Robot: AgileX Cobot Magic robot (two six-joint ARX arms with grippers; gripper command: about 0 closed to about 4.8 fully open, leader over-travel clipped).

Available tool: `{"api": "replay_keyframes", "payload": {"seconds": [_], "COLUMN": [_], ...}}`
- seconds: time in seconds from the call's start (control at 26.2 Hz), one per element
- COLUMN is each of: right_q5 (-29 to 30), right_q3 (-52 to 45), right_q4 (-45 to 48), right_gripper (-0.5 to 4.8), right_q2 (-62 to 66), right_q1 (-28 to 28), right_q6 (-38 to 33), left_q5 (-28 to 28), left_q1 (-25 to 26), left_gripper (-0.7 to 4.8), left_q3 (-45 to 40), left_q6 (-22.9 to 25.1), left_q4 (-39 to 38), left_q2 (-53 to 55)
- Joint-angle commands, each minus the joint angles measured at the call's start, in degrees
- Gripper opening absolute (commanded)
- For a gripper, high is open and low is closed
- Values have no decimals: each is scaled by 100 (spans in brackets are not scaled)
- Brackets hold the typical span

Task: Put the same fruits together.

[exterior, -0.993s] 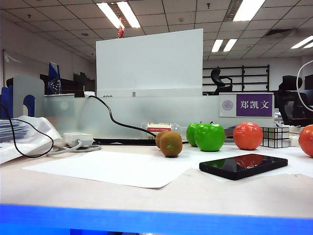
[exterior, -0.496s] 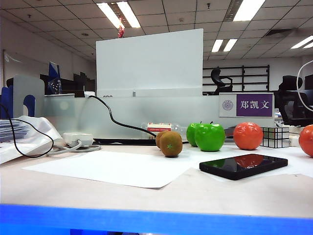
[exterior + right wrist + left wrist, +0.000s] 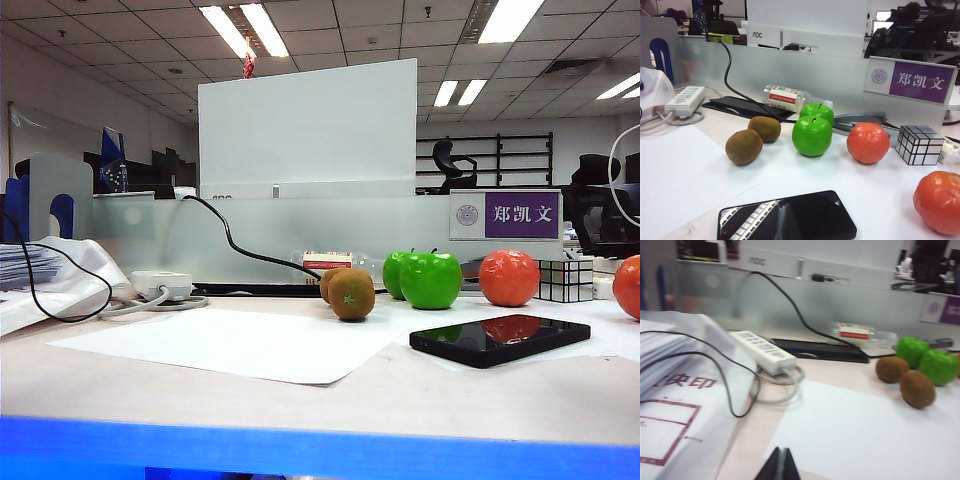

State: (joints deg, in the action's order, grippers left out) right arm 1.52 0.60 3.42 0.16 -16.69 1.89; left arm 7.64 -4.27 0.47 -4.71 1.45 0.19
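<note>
Both tools sitting raised at near tabletop edge, jaws pinched shut, holding nothing: left tool, right tool. Kiwis paired, apples paired. Oranges split: far one, near-right one. Right arm nearer.

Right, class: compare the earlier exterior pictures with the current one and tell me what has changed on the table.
Nothing visibly changed. The two kiwis, the two green apples, both orange fruits, the puzzle cube and the phone lie where they were. The left gripper and right gripper show only in their wrist views, jaws shut, holding nothing.
</note>
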Motion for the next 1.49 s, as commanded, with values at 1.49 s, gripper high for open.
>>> {"api": "replay_keyframes", "payload": {"seconds": [1.49], "right_q5": [-7], "right_q3": [20], "right_q4": [105], "right_gripper": [3], "right_q2": [-7], "right_q1": [0], "right_q6": [-2], "left_q5": [-634], "left_q1": [216], "left_gripper": [-2], "left_q3": [7], "left_q6": [470], "left_q4": [-59], "left_q2": [-7]}}
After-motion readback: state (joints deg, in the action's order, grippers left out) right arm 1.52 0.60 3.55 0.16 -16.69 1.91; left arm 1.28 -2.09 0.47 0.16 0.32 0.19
